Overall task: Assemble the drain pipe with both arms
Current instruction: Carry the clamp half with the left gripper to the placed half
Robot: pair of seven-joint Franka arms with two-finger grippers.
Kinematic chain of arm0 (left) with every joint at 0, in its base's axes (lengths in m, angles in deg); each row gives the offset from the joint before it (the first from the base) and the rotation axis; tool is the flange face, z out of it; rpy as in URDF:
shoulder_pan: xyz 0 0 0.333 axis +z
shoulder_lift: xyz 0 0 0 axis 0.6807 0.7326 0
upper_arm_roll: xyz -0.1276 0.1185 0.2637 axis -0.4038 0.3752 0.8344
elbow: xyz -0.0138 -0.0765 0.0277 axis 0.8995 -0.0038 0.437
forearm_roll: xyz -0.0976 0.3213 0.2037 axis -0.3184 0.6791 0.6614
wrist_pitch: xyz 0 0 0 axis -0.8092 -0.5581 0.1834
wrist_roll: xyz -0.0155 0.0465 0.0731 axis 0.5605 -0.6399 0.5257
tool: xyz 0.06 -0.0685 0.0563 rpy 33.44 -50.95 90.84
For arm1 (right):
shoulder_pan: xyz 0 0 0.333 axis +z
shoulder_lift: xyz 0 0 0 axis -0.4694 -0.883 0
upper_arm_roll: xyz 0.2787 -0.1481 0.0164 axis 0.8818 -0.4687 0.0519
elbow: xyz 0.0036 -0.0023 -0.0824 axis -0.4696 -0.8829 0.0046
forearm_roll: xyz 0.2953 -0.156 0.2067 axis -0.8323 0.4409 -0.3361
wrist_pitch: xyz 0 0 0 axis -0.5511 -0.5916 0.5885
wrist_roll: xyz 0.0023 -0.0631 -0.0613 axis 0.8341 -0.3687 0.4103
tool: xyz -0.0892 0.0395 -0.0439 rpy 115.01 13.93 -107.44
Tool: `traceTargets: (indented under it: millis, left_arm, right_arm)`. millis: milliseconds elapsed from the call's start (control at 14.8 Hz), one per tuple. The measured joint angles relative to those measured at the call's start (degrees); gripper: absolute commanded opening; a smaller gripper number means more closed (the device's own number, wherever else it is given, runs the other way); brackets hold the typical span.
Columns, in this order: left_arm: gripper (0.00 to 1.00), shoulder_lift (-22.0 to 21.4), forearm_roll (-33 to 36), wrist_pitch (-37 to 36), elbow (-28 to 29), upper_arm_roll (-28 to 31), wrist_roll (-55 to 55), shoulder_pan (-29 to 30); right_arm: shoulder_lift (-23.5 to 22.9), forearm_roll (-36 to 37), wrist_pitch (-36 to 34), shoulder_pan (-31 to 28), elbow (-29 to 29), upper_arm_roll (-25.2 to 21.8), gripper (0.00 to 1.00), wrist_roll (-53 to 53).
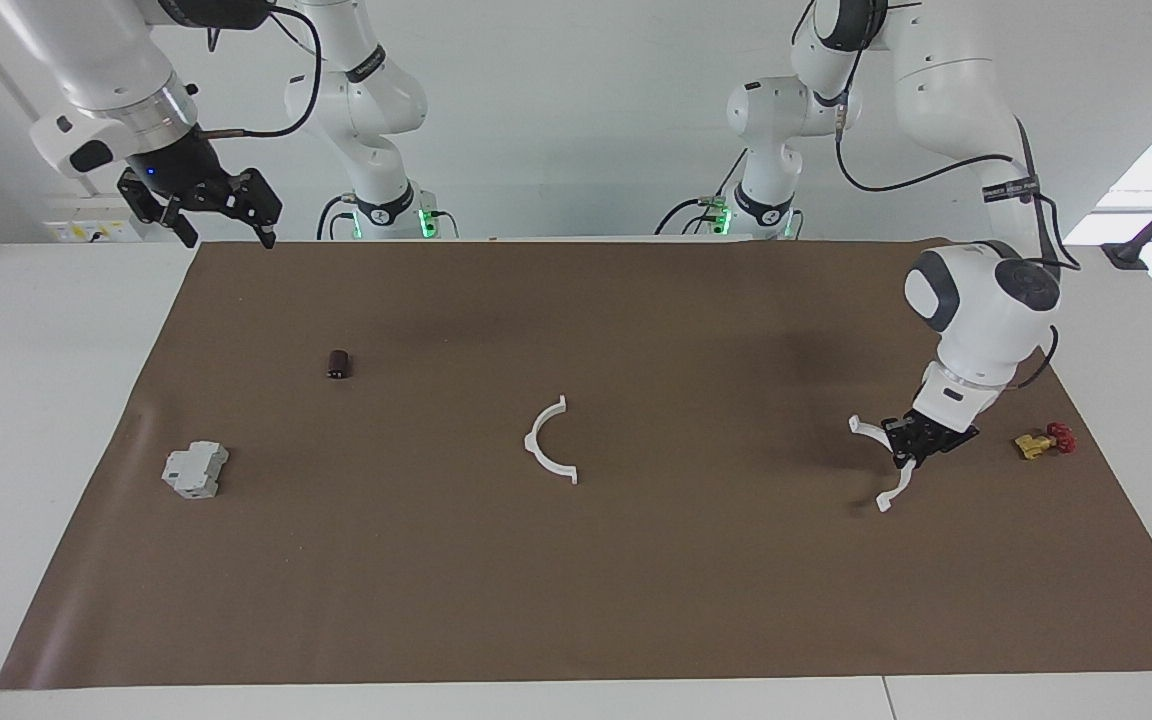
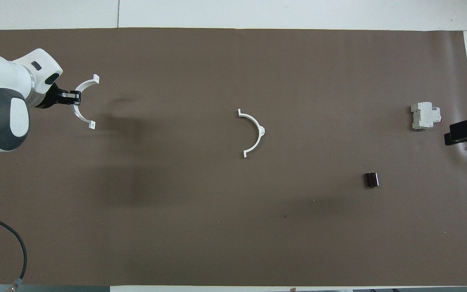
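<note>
One white half-ring of the drain pipe [image 1: 531, 445] [image 2: 262, 130] lies flat at the middle of the brown mat. The other half-ring [image 1: 891, 492] [image 2: 82, 117] hangs just above the mat at the left arm's end, its shadow apart from it. My left gripper [image 1: 908, 450] [image 2: 75, 97] is shut on the middle of its arc. My right gripper [image 1: 226, 225] [image 2: 464, 130] hangs open and empty, high over the middle of the mat's short edge at the right arm's end.
A grey boxy block [image 1: 194, 470] [image 2: 425, 116] and a small dark cylinder [image 1: 338, 364] [image 2: 371, 179] sit toward the right arm's end. A yellow-and-red valve [image 1: 1041, 441] lies beside the left gripper, closer to the mat's edge.
</note>
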Motion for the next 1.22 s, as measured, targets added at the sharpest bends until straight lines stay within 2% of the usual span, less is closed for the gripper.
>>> traceTargets:
  millis: [405,608,743,946,1216]
  left_arm:
    - [0.00,1.5,7.4,-0.4,-1.0,-0.3,-22.3,-14.5]
    - [0.00,5.8,8.0,-3.6,-6.2,-0.4,-30.1,-20.9]
    - [0.00,8.1,8.0,-4.0,-8.5,-0.4,-33.7,-24.0]
    - [0.00,9.8,8.0,-3.5,-9.0,-0.4,-38.4,-27.5]
    - [0.00,11.8,8.0,1.1,-9.0,-0.4,-41.2,-29.6]
  right_arm:
    - [0.0,0.0,0.1,-0.1,0.0,-0.4,1.00,0.0]
    - [0.0,0.0,0.1,-0.2,0.0,-0.8,1.00,0.0]
    - [0.0,0.0,0.1,-0.2,0.0,-0.8,1.00,0.0]
    - [0.0,0.0,0.1,-0.2,0.0,-0.8,1.00,0.0]
    - [0.0,0.0,0.1,-0.2,0.0,-0.8,1.00,0.0]
